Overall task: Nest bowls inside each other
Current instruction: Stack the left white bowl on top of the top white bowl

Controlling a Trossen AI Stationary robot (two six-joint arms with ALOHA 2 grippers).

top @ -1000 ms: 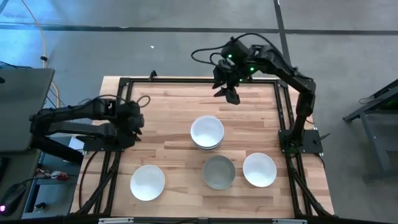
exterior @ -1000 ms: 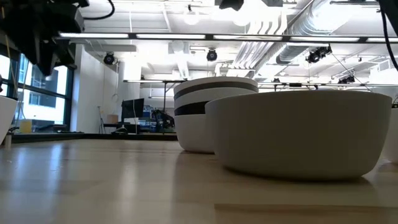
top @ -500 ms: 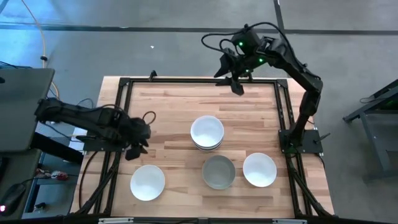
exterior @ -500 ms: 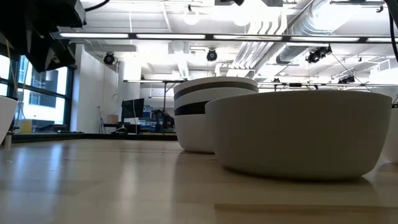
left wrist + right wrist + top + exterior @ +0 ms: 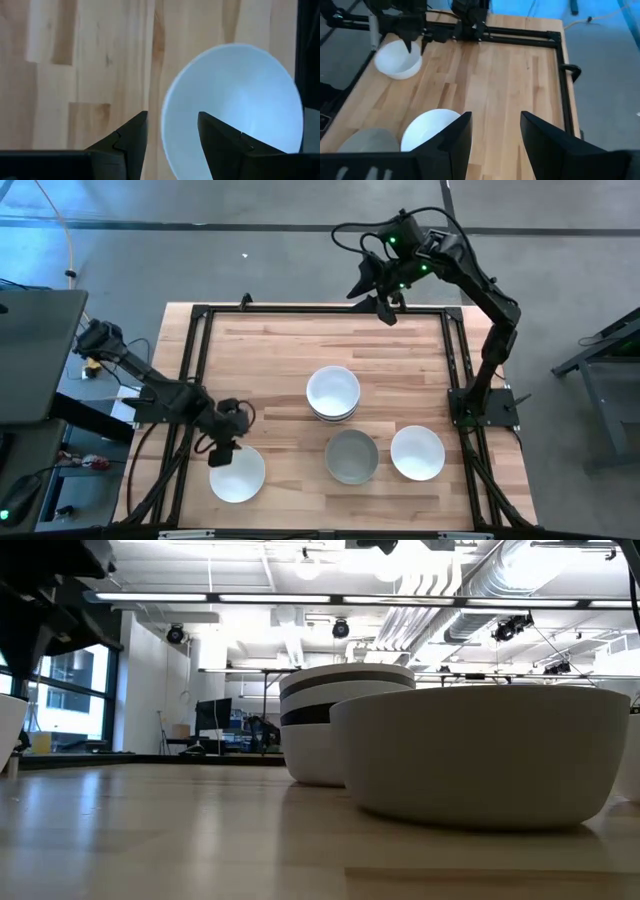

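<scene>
**Left hand over the corner bowl**

We hold our left hand (image 5: 226,452) partly open just above the white bowl (image 5: 237,473) at the desk's (image 5: 270,370) near-left corner; its rim sits between our fingers (image 5: 131,137). We should straddle the rim squarely before closing. Our right hand (image 5: 384,308), also open, hangs above the far edge.

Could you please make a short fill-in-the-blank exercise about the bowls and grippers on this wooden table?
1. The open left gripper hovers at the rim of a lone round glossy ____ bowl.
2. The grey bowl sits between the stack of nested bowls and another white bowl, and holds ____ inside.
3. The open right gripper is raised over the table's ____ edge.

Missing words: white; nothing; far
</scene>
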